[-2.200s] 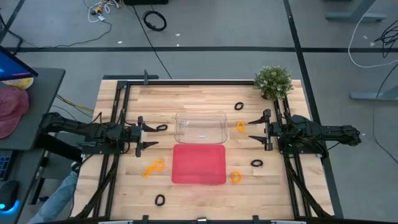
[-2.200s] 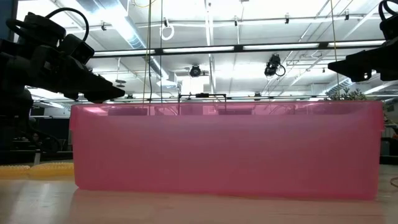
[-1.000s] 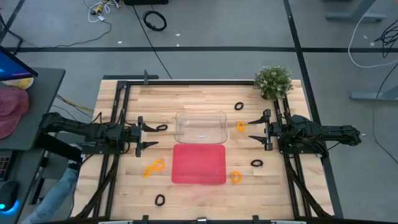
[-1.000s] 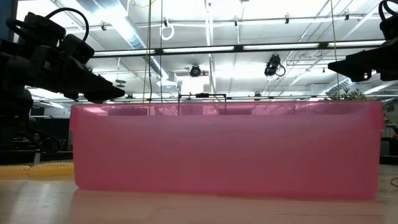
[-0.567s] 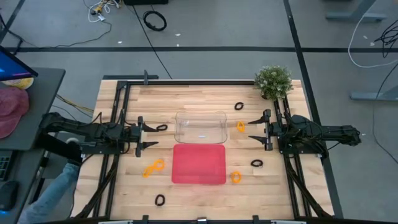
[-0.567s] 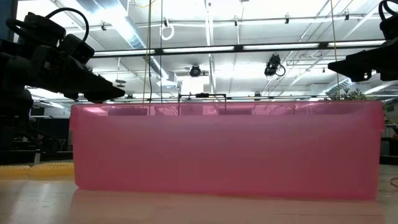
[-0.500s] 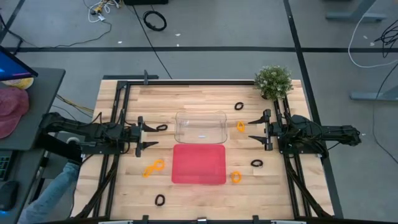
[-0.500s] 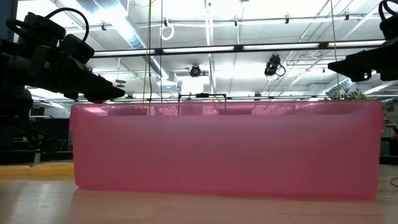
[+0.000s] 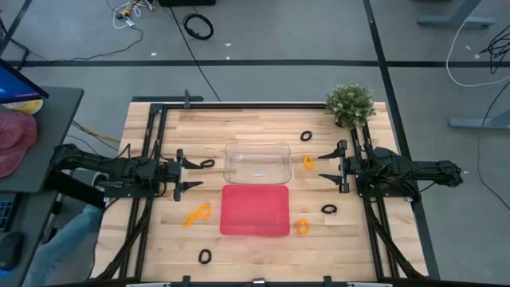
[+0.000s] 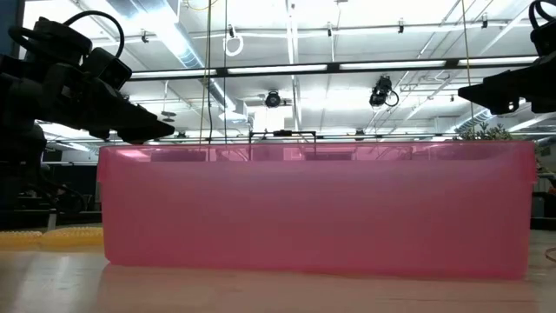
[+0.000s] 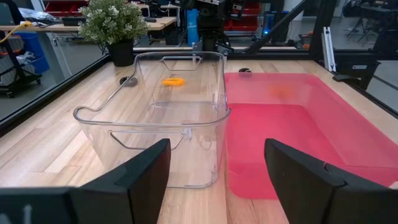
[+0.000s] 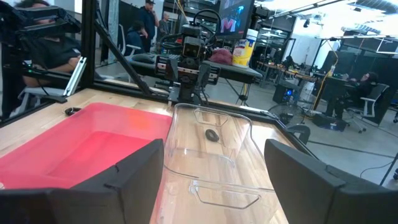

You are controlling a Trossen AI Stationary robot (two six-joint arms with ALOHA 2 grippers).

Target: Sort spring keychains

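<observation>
Several small spring keychains lie flat on the wooden table in the high view: black ones and orange ones. A red tray sits on the near side of a clear plastic bin. My left gripper hovers open left of the bin. My right gripper hovers open right of it, beside an orange keychain. In the left wrist view an orange keychain shows through the bin. The right wrist view shows a black one.
A potted plant stands at the table's far right corner. Dark rails run along the left and right edges. In the low view the red tray's wall fills the foreground. A person's blue trouser leg shows past the near left corner.
Both arms and all the keychains have kept still. Only the person's blue trouser leg beside the table's near left corner has shifted a little.
</observation>
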